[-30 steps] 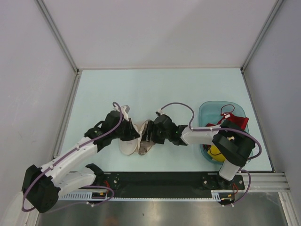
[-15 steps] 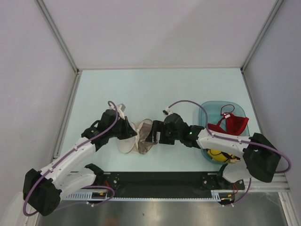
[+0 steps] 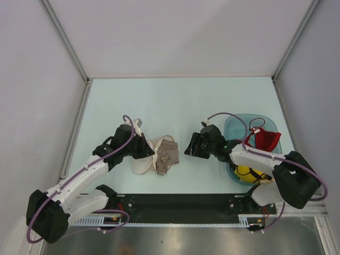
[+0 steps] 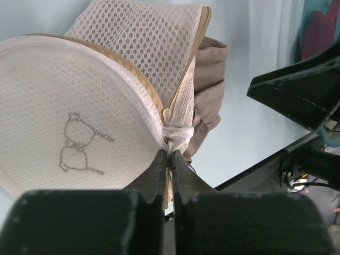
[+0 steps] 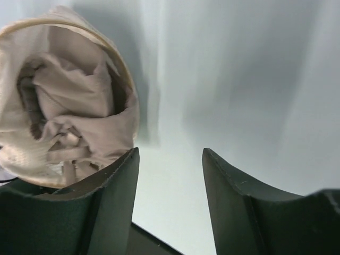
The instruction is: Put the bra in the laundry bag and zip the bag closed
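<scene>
Left wrist view gives me the left hand (image 4: 167,159) closed on the mesh at the rim of the laundry bag (image 4: 79,106). From above I see the bag lying open on the desk (image 3: 175,101), unzipped. The bra (image 3: 167,155) is bunched in its right half and comes partly over the edge. My right hand (image 3: 192,147) is open and holds nothing. It is near the bag but apart from it, just left of the teal basket (image 3: 231,130).
</scene>
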`<action>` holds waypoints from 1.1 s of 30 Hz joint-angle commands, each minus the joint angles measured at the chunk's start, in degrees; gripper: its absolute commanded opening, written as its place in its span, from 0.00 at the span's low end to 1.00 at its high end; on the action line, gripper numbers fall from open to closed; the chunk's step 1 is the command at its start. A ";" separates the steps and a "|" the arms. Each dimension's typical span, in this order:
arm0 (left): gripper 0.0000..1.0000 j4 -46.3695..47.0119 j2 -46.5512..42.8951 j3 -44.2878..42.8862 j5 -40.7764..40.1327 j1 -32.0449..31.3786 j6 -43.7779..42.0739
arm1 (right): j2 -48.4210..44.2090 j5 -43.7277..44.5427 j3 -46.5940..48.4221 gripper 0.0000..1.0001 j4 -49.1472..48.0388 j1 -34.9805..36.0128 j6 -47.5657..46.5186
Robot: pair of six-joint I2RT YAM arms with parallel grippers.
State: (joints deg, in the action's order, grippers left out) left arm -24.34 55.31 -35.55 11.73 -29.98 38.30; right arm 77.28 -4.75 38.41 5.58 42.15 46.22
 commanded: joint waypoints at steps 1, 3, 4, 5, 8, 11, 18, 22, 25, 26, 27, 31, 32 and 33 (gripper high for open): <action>0.25 -1.41 -1.07 -1.45 -3.00 0.36 -3.14 | 4.11 -2.09 1.05 0.50 -4.70 -0.23 -3.68; 0.41 -4.04 -3.27 -3.20 -5.83 0.27 -4.81 | 5.52 -2.89 1.23 0.46 -5.06 -0.23 -3.15; 0.51 -4.92 -4.15 -3.99 -8.01 0.10 -5.69 | 5.95 -3.41 1.23 0.45 -5.14 -0.23 -2.98; 0.54 -5.97 -4.68 -4.87 -9.34 -0.78 -6.83 | 6.13 -3.59 1.14 0.46 -5.14 -0.23 -2.71; 0.61 -7.04 -6.53 -7.95 -11.64 -4.63 -7.89 | 6.75 -4.56 1.05 0.47 -8.21 -0.58 -2.19; 0.65 -6.60 -4.52 -10.94 -14.07 -10.09 -6.93 | 7.71 -6.32 1.31 0.47 -9.36 -0.84 -2.01; 0.66 -4.67 5.33 -15.95 -16.47 -19.42 -4.73 | 12.89 -8.68 3.51 0.39 -12.52 -0.75 -2.53; 0.63 -3.26 8.40 -15.60 -16.30 -19.86 -4.29 | 15.80 -9.31 6.67 0.33 -13.14 1.26 -2.62; 0.70 -3.61 9.55 -15.52 -16.38 -19.86 -4.47 | 16.59 -9.75 8.69 0.33 -13.49 2.50 -1.66; 0.72 -3.70 10.08 -15.17 -16.47 -19.86 -4.64 | 17.11 -10.10 9.30 0.33 -14.28 2.58 -1.31; 0.73 -3.79 10.17 -14.99 -16.91 -19.86 -4.73 | 17.47 -11.14 9.49 0.33 -14.72 2.59 -0.52; 0.75 -1.86 11.22 -13.67 -15.78 -19.86 -5.60 | 18.26 -12.65 9.75 0.33 -16.31 2.67 1.07; 0.75 -1.51 11.57 -13.41 -15.68 -19.86 -5.87 | 18.35 -12.91 9.66 0.33 -16.57 2.76 1.33; 0.76 -1.33 12.79 -13.40 -15.86 -19.86 -6.13 | 18.26 -13.87 9.49 0.33 -16.74 2.76 1.68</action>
State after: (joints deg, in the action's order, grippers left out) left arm -28.49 66.24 -49.43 -3.90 -49.60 32.99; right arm 94.85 -15.75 46.44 -8.08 44.73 46.04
